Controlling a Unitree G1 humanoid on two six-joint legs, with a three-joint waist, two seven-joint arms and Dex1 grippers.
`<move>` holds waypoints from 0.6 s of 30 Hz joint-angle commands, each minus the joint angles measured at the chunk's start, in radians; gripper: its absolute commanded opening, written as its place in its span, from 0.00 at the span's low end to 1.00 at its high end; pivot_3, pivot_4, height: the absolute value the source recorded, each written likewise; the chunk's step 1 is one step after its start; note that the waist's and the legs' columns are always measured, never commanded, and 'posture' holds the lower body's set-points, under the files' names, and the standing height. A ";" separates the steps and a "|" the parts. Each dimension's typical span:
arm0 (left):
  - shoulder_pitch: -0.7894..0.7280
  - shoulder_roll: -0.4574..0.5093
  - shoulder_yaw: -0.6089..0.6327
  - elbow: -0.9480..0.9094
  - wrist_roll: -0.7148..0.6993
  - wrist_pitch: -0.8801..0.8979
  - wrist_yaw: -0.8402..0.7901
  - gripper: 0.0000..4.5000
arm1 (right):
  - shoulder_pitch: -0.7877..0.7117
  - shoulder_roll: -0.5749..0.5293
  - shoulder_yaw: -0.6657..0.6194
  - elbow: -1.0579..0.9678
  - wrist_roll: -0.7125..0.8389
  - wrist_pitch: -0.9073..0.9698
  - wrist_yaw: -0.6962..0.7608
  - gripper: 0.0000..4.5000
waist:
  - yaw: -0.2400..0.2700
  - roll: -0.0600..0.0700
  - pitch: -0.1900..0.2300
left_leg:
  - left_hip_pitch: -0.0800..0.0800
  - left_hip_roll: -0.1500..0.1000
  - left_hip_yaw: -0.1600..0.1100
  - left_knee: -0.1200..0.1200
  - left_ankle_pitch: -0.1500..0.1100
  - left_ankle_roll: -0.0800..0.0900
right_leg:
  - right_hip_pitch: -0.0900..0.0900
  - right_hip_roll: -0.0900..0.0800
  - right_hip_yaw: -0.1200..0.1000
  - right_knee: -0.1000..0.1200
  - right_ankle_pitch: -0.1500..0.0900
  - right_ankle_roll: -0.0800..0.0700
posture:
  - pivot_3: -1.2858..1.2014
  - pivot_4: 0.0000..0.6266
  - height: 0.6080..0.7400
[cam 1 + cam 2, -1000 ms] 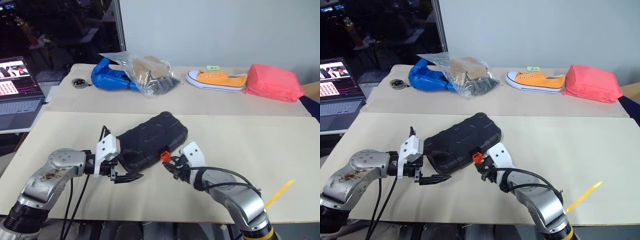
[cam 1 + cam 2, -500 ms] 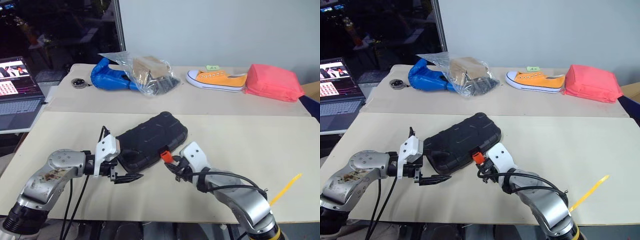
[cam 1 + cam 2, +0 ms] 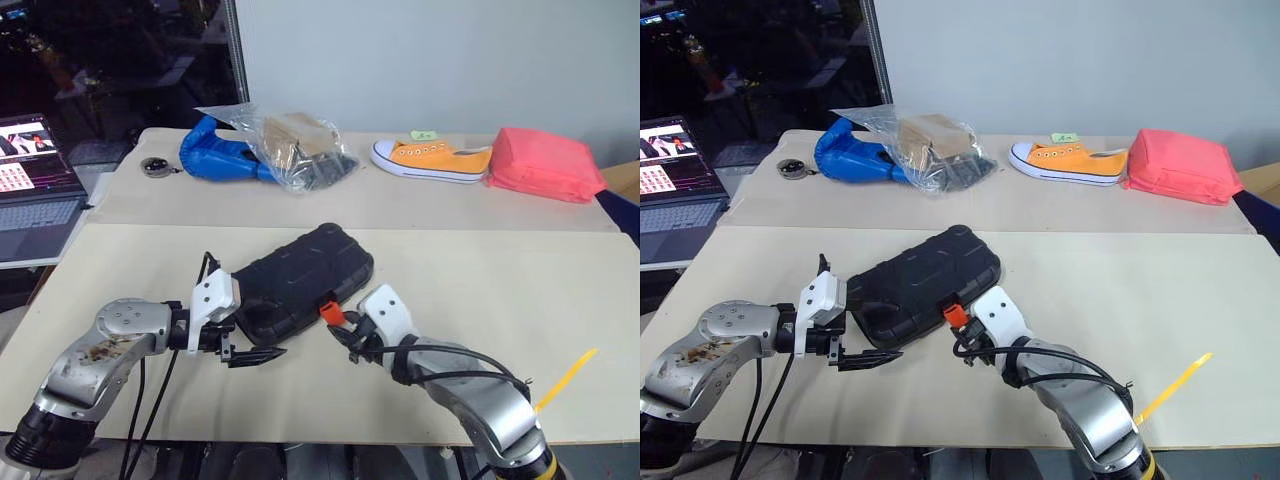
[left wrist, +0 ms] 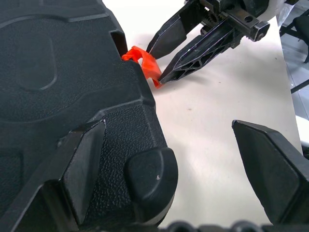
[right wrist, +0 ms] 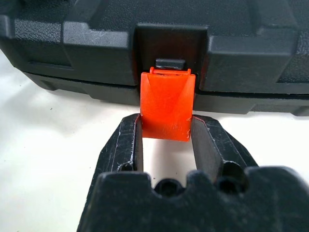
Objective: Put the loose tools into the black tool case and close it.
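The black tool case (image 3: 300,278) lies shut on the near table, lid down. Its small orange latch (image 5: 165,104) sticks out from the front edge. My right gripper (image 5: 165,129) is shut on that latch, one finger pressed against each side of it, as the left wrist view also shows with the latch (image 4: 143,62). My left gripper (image 4: 178,162) stands open at the case's left front corner: one finger rests over the textured shell, the other hangs over bare table. The loose tools are out of view.
On the far table lie a blue boxing glove, a clear plastic bag (image 3: 290,145), an orange shoe (image 3: 432,159) and a pink pouch (image 3: 545,165). A laptop (image 3: 35,190) stands at the left. A yellow strip (image 3: 566,379) lies at the front right.
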 commanded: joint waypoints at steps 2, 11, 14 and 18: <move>0.009 0.004 -0.012 -0.005 0.012 0.018 0.004 1.00 | 0.026 0.002 -0.021 -0.007 0.003 -0.131 0.035 0.26 | 0.001 0.000 0.000 | 0.000 0.000 0.000 0.000 0.000 0.000 | 0.000 0.000 0.000 0.000 0.000 0.000 | 0.52 0.24 1.00; 0.018 0.002 -0.015 -0.008 0.012 0.022 0.013 1.00 | 0.072 0.045 -0.046 0.065 -0.005 -0.330 0.055 0.26 | 0.001 0.000 0.000 | 0.000 0.000 -0.001 0.000 0.000 0.000 | 0.000 0.001 0.000 0.000 0.000 0.000 | 0.52 0.24 1.00; 0.022 0.004 -0.013 -0.012 0.010 0.026 0.015 1.00 | 0.088 0.052 -0.050 0.068 -0.015 -0.371 0.059 0.26 | 0.001 0.000 0.000 | 0.000 0.000 -0.001 0.000 0.000 0.000 | 0.000 0.001 0.000 0.001 0.000 0.000 | 0.52 0.24 1.00; 0.024 0.004 -0.013 -0.012 0.009 0.028 0.017 1.00 | 0.091 0.063 -0.048 0.068 -0.023 -0.405 0.061 0.26 | 0.002 0.000 0.000 | 0.000 0.000 -0.001 0.000 0.000 0.000 | 0.000 0.001 0.000 0.001 0.000 0.000 | 0.52 0.24 1.00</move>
